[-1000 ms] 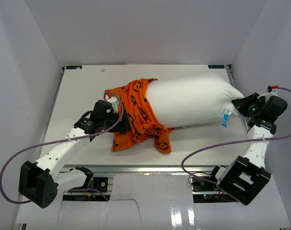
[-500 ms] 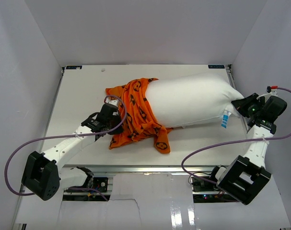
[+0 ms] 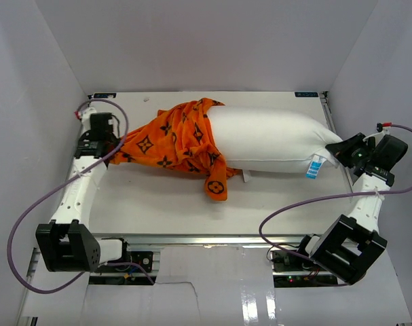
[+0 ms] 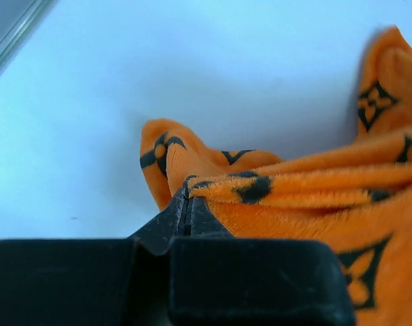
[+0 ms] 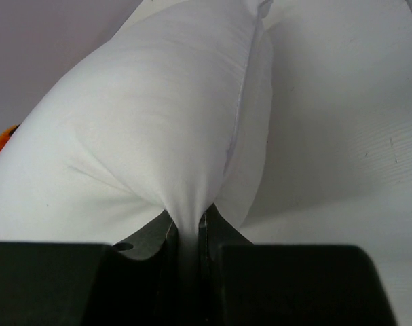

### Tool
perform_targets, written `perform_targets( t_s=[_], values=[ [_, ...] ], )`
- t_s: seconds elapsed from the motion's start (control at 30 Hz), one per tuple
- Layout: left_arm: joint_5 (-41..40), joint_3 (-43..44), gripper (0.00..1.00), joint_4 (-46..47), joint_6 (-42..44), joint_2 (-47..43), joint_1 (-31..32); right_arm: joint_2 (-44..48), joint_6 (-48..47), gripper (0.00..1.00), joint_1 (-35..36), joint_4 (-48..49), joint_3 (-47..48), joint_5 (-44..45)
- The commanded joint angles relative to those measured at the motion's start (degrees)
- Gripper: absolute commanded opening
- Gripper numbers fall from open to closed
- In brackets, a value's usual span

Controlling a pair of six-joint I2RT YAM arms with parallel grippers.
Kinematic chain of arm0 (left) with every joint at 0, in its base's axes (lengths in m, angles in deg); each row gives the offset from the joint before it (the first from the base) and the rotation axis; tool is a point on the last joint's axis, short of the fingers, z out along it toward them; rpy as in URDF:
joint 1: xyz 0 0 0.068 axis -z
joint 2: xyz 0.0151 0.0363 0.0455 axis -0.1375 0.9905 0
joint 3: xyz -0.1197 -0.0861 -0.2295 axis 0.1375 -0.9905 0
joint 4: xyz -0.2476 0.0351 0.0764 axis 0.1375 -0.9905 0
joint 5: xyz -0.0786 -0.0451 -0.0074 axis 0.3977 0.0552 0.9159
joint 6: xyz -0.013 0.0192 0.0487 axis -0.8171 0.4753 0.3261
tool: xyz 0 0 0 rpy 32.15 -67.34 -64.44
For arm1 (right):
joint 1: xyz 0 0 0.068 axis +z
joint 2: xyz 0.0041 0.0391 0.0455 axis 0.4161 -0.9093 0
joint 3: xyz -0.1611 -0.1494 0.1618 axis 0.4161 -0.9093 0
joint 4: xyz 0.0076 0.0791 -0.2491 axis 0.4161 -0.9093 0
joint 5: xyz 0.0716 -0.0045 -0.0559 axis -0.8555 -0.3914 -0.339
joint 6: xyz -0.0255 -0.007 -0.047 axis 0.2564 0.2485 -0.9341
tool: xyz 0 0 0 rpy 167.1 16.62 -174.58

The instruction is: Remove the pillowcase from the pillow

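The white pillow lies across the table, its left end still inside the orange pillowcase with black motifs. The cover is drawn out in a long tongue to the left. My left gripper is shut on that stretched end near the table's left edge. In the left wrist view the jaws are pressed together on a fold of the plush pillowcase. My right gripper is shut on the pillow's right corner, beside the small blue-and-white tag. In the right wrist view, white pillow cloth funnels into the gripper.
The white table is boxed in by white walls on the left, back and right. A loose orange flap hangs toward the front edge. Purple cables loop from both arms near the front corners.
My left gripper shut on the pillowcase and swung back and to the left, stretching the cover out from a bunched heap. The right gripper kept its hold on the pillow corner.
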Motion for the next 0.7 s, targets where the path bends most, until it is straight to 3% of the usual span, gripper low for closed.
perform_targets(
  t_s=[0.0, 0.13, 0.17, 0.23, 0.33, 0.43, 0.47, 0.5, 0.53, 0.6, 0.67],
  values=[
    [6.1, 4.6, 0.0, 1.9, 4.4, -0.5, -17.4, 0.8, -2.1, 0.08, -1.5, 4.1, 3.7, 6.0],
    [5.3, 11.9, 0.0, -1.0, 3.1, 2.4, -22.3, 0.4, -2.2, 0.08, -2.4, 4.3, 3.1, 6.5],
    [8.6, 12.9, 0.0, -0.2, 1.7, 2.7, -23.9, 0.3, -2.0, 0.08, -3.0, 4.4, 3.4, 6.8],
    [10.6, 18.2, 0.0, -0.3, 2.1, 5.4, -24.5, 0.1, -1.9, 0.08, -3.6, 4.1, 3.9, 7.1],
    [6.7, 22.9, 0.0, -3.7, 2.5, 9.3, -24.6, -0.2, -2.0, 0.08, -4.4, 4.5, 3.6, 7.8],
    [13.0, 24.2, 0.0, -3.7, 3.9, 9.4, -24.6, -0.6, -1.6, 0.08, -4.6, 5.0, 3.2, 5.3],
    [23.4, 23.2, 0.06, -3.3, 5.4, 9.2, -24.5, -0.5, -1.1, 0.08, -4.6, 6.7, 2.5, 4.4],
    [29.4, 22.2, 0.22, -2.8, 6.6, 8.5, -24.1, -0.3, -0.8, 0.08, -4.6, 7.2, 2.3, 3.6],
    [32.6, 21.1, 0.56, -2.8, 7.6, 7.9, -21.8, -0.1, -0.4, 0.08, -4.4, 7.3, 2.3, 2.5],
    [35.6, 17.7, 0.66, -3.4, 10.8, 4.9, -17.6, 0.4, -0.4, 0.08, -3.7, 7.4, 1.8, 2.2],
    [34.0, 14.2, 0.71, -2.8, 10.9, -0.4, -9.0, 2.1, -0.7, 0.08, -1.9, 8.1, 1.1, 3.3]
  ],
)
